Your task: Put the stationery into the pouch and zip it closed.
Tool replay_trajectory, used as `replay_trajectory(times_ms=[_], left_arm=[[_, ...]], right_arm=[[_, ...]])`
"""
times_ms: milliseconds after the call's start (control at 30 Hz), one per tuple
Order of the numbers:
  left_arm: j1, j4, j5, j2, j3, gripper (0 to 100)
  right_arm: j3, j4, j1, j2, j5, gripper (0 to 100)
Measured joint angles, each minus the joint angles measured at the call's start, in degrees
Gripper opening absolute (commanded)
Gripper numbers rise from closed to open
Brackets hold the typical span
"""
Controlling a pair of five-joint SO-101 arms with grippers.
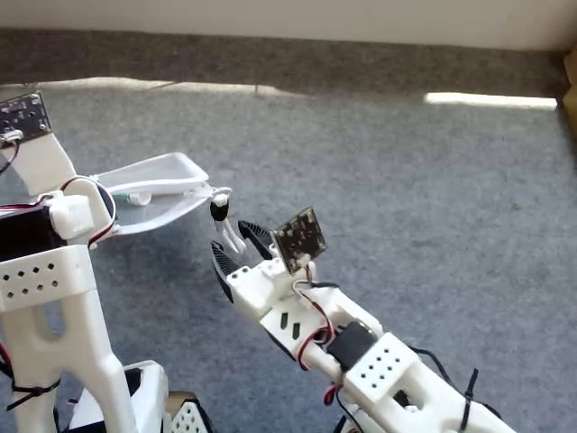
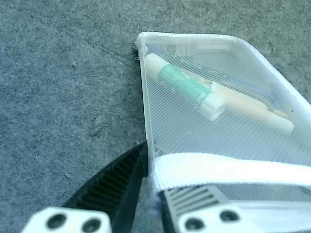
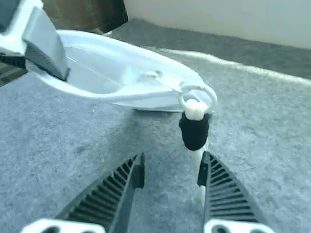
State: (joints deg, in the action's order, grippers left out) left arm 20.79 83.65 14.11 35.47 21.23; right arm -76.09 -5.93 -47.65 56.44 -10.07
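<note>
A white mesh pouch (image 2: 233, 141) is held up above the grey carpet with its mouth (image 3: 112, 73) open. Inside it are a green-and-white stick (image 2: 187, 85) and a cream pen (image 2: 248, 107). My left gripper (image 2: 153, 179) is shut on the pouch's edge at the end away from the zipper pull. The zipper pull (image 3: 194, 128), a black bead with a white tip on a ring, hangs off the pouch's other end (image 1: 219, 209). My right gripper (image 3: 172, 160) stands open just short of the pull, which sits close to one finger (image 3: 218, 189). In the high view the right gripper (image 1: 236, 244) is beside the pouch (image 1: 149, 203).
Grey carpet (image 1: 406, 180) stretches free to the right and behind the pouch. A pale wall edge (image 1: 361, 18) runs along the far side. The left arm's white body (image 1: 54, 298) stands at the near left.
</note>
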Motion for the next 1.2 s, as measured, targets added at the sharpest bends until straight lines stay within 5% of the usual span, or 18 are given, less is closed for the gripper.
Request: replay_trajectory(times_ms=[400, 733, 1200], left_arm=[[0.0, 0.0, 0.0, 0.0, 0.0, 1], [0.0, 0.0, 0.0, -0.1, 0.0, 1], [0.0, 0.0, -1.4, -0.1, 0.0, 1]], right_arm=[[15.0, 0.0, 0.0, -17.6, -3.9, 17.3], [15.6, 11.4, 3.7, -24.8, -3.9, 17.3], [14.8, 12.4, 4.3, -25.7, -3.9, 14.6]])
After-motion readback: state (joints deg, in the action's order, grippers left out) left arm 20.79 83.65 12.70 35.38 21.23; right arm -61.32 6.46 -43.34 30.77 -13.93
